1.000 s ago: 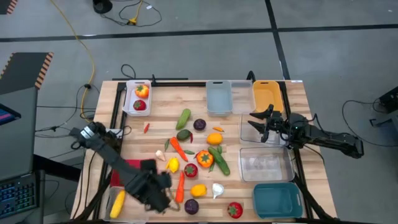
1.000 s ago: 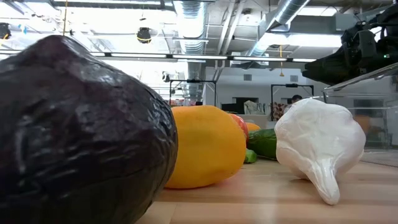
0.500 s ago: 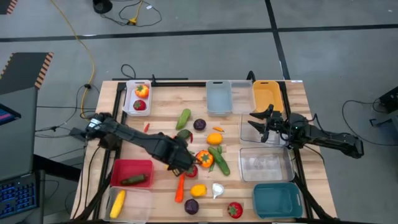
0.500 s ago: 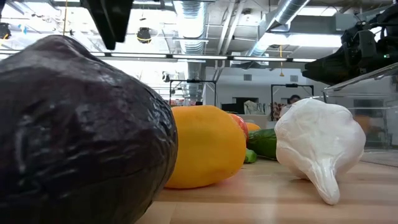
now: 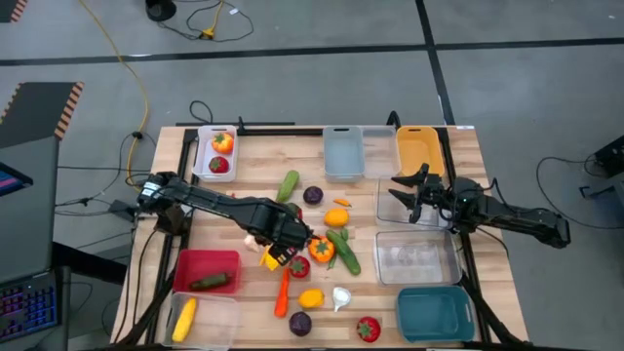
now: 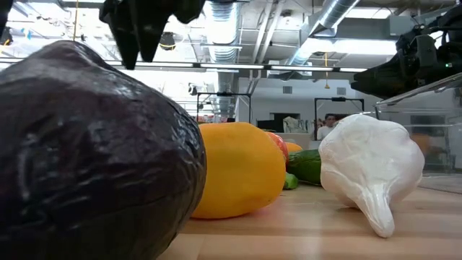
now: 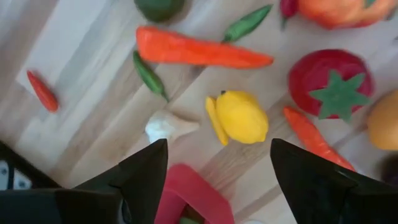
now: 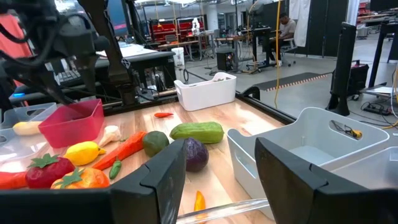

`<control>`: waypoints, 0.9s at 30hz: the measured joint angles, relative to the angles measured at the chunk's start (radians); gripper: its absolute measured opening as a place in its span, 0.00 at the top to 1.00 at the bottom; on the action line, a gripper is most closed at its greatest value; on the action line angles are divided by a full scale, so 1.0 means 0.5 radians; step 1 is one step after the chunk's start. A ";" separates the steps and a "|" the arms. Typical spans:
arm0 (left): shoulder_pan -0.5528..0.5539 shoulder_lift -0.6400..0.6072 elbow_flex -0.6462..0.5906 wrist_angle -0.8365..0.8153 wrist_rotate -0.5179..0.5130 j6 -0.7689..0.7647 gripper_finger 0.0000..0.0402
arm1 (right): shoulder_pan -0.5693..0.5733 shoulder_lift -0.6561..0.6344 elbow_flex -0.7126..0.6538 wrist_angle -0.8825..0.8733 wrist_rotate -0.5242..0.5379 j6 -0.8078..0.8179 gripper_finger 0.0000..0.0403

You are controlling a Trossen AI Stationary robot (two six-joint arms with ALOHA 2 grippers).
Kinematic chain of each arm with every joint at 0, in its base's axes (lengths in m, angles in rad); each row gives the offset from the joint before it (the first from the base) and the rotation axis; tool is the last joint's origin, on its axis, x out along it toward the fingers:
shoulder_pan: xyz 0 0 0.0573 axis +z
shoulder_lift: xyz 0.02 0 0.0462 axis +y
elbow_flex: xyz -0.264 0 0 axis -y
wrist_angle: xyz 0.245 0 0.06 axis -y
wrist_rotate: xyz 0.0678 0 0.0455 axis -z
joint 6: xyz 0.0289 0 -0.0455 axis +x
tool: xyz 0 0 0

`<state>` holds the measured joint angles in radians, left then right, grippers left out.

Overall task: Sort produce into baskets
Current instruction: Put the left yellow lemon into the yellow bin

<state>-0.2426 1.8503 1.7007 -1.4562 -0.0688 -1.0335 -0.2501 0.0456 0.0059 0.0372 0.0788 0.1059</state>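
The produce lies spread over the middle of the wooden table (image 5: 253, 175). My left gripper (image 5: 283, 245) hangs open over it, pointing down, its fingers (image 7: 149, 165) on either side of a yellow lemon (image 7: 240, 117) well below them, touching nothing. Beside the lemon lie a white garlic (image 7: 165, 126), a carrot (image 7: 199, 53) and a red tomato (image 7: 329, 84). In the low view this gripper (image 6: 144, 29) shows dark at the top. My right gripper (image 5: 408, 190) waits open at the right, level above a clear basket (image 5: 402, 207).
Baskets ring the table: white with a pepper and a tomato (image 5: 216, 153), grey (image 5: 343, 151), orange-yellow (image 5: 417, 148), large clear (image 5: 417, 255), teal (image 5: 436, 314), red with a cucumber (image 5: 207, 271), clear with corn (image 5: 203, 317). A purple round (image 6: 86, 159) fills the low view's foreground.
My left gripper has swung from the near-left corner, over the red basket and the corn basket, toward the table's right and far edges to above the lemon, rolling about its own axis. The red basket with the cucumber now shows uncovered.
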 joint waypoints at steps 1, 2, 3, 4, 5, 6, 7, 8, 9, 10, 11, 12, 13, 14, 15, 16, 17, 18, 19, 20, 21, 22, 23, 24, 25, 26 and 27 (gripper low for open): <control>0.002 0.000 -0.026 0.010 0.024 -0.020 0.30 | 0.000 0.001 0.000 0.000 0.000 0.000 0.46; 0.002 0.000 -0.060 0.032 0.052 -0.046 0.30 | 0.000 0.000 0.000 0.000 0.000 0.000 0.46; 0.001 -0.002 -0.100 0.063 0.085 -0.078 0.29 | -0.001 0.000 0.000 0.000 0.000 0.000 0.46; 0.001 -0.001 -0.138 0.096 0.112 -0.113 0.28 | 0.000 0.000 -0.001 0.000 0.000 0.000 0.46; 0.000 0.002 -0.171 0.120 0.127 -0.144 0.28 | 0.000 0.000 -0.001 0.000 0.000 0.000 0.46; 0.000 0.002 -0.202 0.145 0.136 -0.166 0.28 | 0.000 0.000 -0.001 0.000 0.000 0.000 0.46; 0.000 0.002 -0.235 0.180 0.131 -0.187 0.28 | 0.000 0.000 -0.001 0.001 0.000 0.000 0.46; 0.001 -0.001 -0.273 0.227 0.129 -0.211 0.28 | 0.000 0.000 0.000 0.000 0.000 0.000 0.46; 0.001 -0.001 -0.307 0.276 0.129 -0.234 0.28 | 0.000 0.000 -0.001 0.000 -0.001 0.000 0.46; 0.001 0.001 -0.337 0.322 0.129 -0.252 0.28 | 0.000 0.000 0.000 0.000 -0.001 0.000 0.46; 0.002 0.002 -0.367 0.367 0.129 -0.261 0.28 | 0.000 0.000 -0.001 0.000 0.000 0.000 0.46; 0.001 0.002 -0.400 0.423 0.129 -0.272 0.28 | 0.000 0.000 -0.001 0.000 -0.001 0.000 0.46; 0.001 0.001 -0.435 0.490 0.130 -0.292 0.28 | 0.000 0.000 -0.001 0.000 -0.001 0.000 0.46; 0.001 0.000 -0.466 0.542 0.129 -0.311 0.28 | -0.001 0.001 0.000 0.000 -0.001 0.000 0.46; 0.001 0.002 -0.497 0.587 0.130 -0.316 0.28 | 0.000 0.000 -0.001 0.000 -0.001 0.000 0.46; 0.000 0.002 -0.529 0.631 0.130 -0.315 0.28 | 0.000 0.000 0.000 0.000 -0.001 0.000 0.46; 0.001 0.002 -0.558 0.682 0.130 -0.317 0.28 | 0.000 0.000 0.000 0.000 -0.001 0.000 0.46; 0.001 0.002 -0.587 0.727 0.130 -0.325 0.28 | 0.000 0.000 0.000 0.000 -0.001 0.000 0.46; 0.001 0.002 -0.612 0.756 0.130 -0.332 0.28 | 0.000 0.000 0.000 0.000 -0.001 0.000 0.46; 0.001 0.002 -0.638 0.773 0.130 -0.335 0.28 | 0.000 0.001 -0.001 0.000 -0.001 0.000 0.46; 0.001 0.002 -0.664 0.797 0.131 -0.337 0.28 | 0.000 0.000 -0.001 0.000 -0.001 0.000 0.46; 0.001 0.002 -0.689 0.831 0.131 -0.345 0.28 | 0.000 0.000 -0.001 0.000 -0.001 0.000 0.46; 0.001 0.002 -0.713 0.862 0.132 -0.363 0.28 | 0.000 0.000 -0.001 0.000 -0.001 0.000 0.46; 0.000 0.002 -0.737 0.871 0.132 -0.378 0.28 | 0.000 0.000 -0.001 0.000 -0.001 0.000 0.46; -0.004 0.002 -0.754 0.862 0.131 -0.385 0.28 | 0.000 0.000 0.000 0.000 -0.001 0.000 0.46; -0.007 0.002 -0.770 0.872 0.131 -0.386 0.28 | 0.000 0.000 0.000 0.000 -0.001 0.000 0.46; -0.009 0.002 -0.792 0.921 0.132 -0.388 0.28 | 0.000 0.000 0.000 0.000 -0.001 0.000 0.46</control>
<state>-0.2470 1.8511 1.3048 -0.9954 -0.0029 -1.2278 -0.2501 0.0456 0.0058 0.0372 0.0784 0.1059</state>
